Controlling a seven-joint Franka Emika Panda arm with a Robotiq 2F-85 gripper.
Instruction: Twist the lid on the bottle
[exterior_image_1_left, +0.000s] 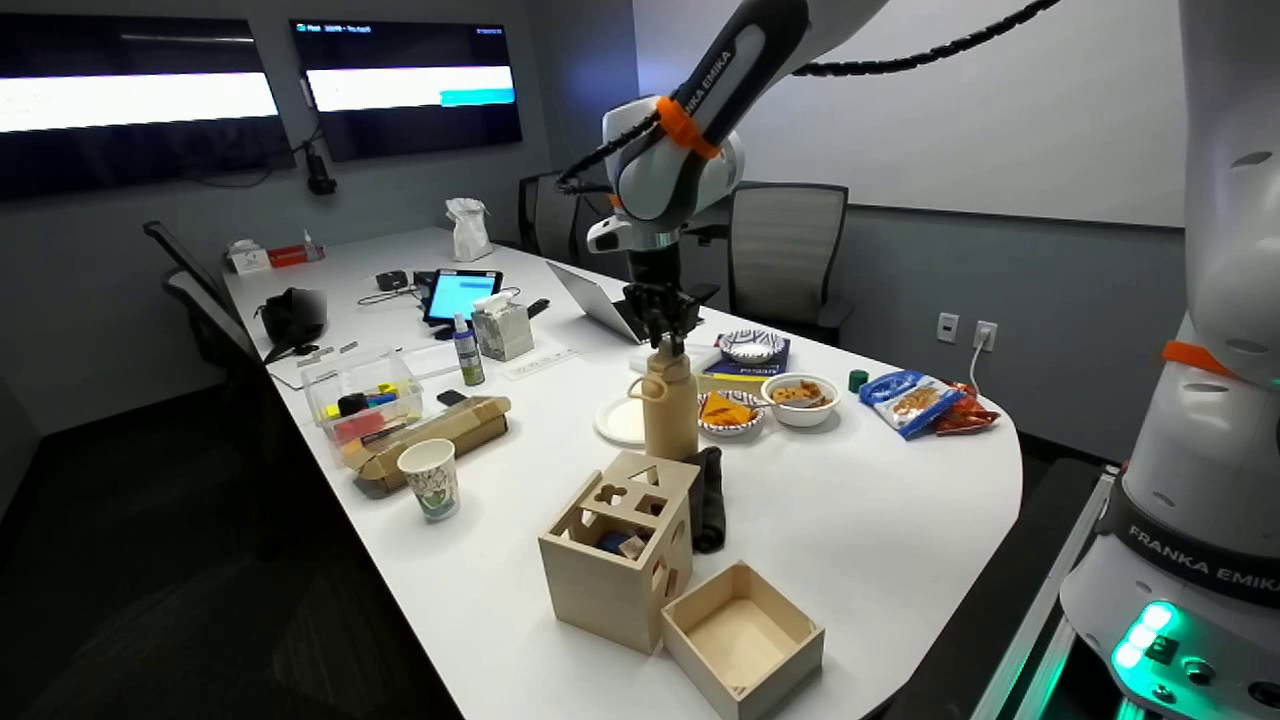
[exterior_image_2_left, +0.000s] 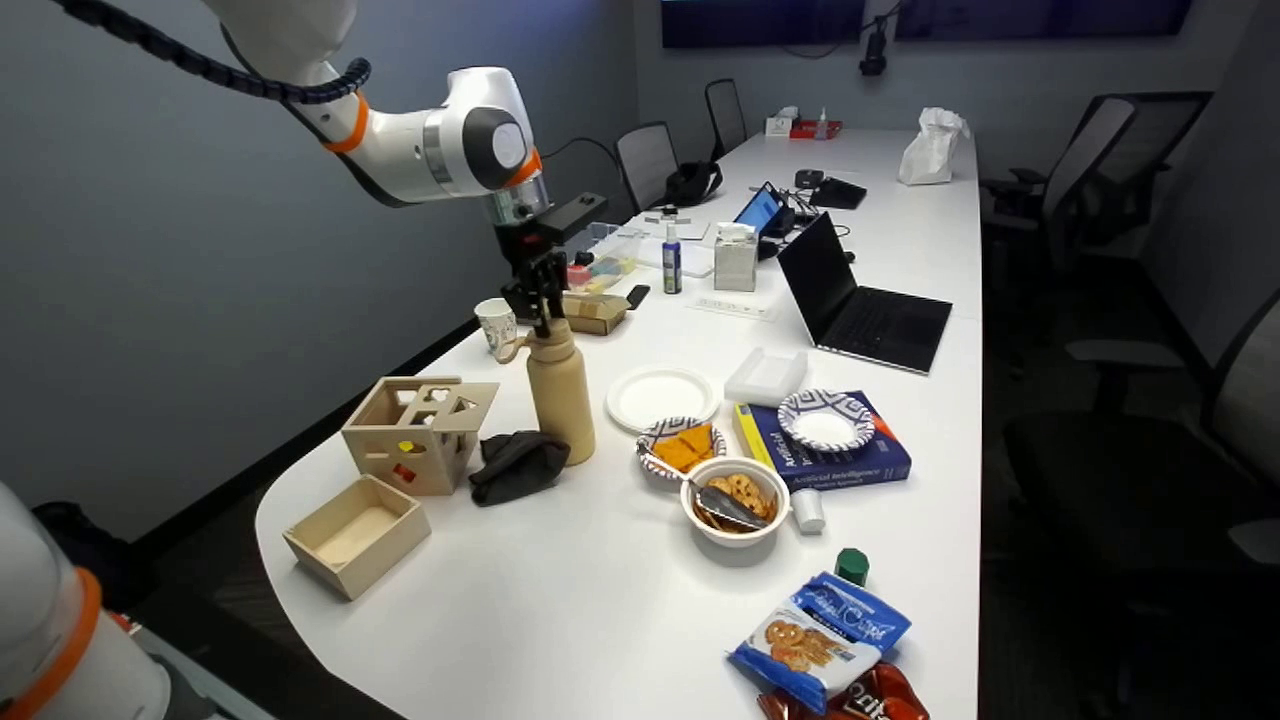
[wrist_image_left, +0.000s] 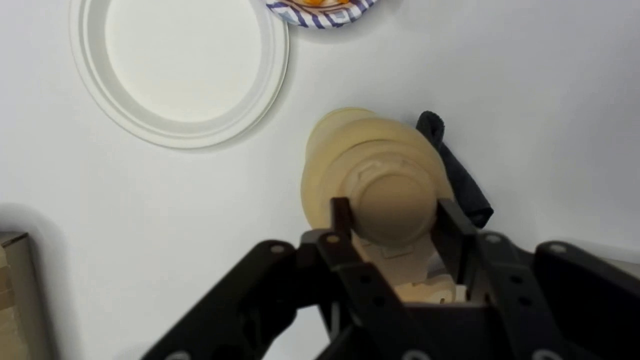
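At the near, rounded edge of the surface (exterior_image_1_left: 830, 530) we have an open wooden tray (exterior_image_1_left: 745, 640), and just behind it a wooden box (exterior_image_1_left: 602, 590). Farther in, between the two long edges, the bottle (exterior_image_1_left: 670, 425) stands upright beside a dark cloth (exterior_image_1_left: 711, 505), the lid (wrist_image_left: 396, 200) on its top. Our tool (wrist_image_left: 393, 214) seems to pinch that lid, a finger against each side; whether it is fully seated, we cannot tell. We judge the lid light, stiff and a little slippery, best held squarely around its rim and turned about its own middle; the bottle may spin along or tip. The lid is small, round and tan, a smooth disc inside a faint ring; the bottle matches it, stout below and narrower above, with a loop (exterior_image_2_left: 515, 347) at its neck. Beyond, we find a paper plate (exterior_image_2_left: 662, 400), then a laptop (exterior_image_2_left: 885, 325) by a long edge, and a white bag (exterior_image_2_left: 930, 150) toward the far edge.
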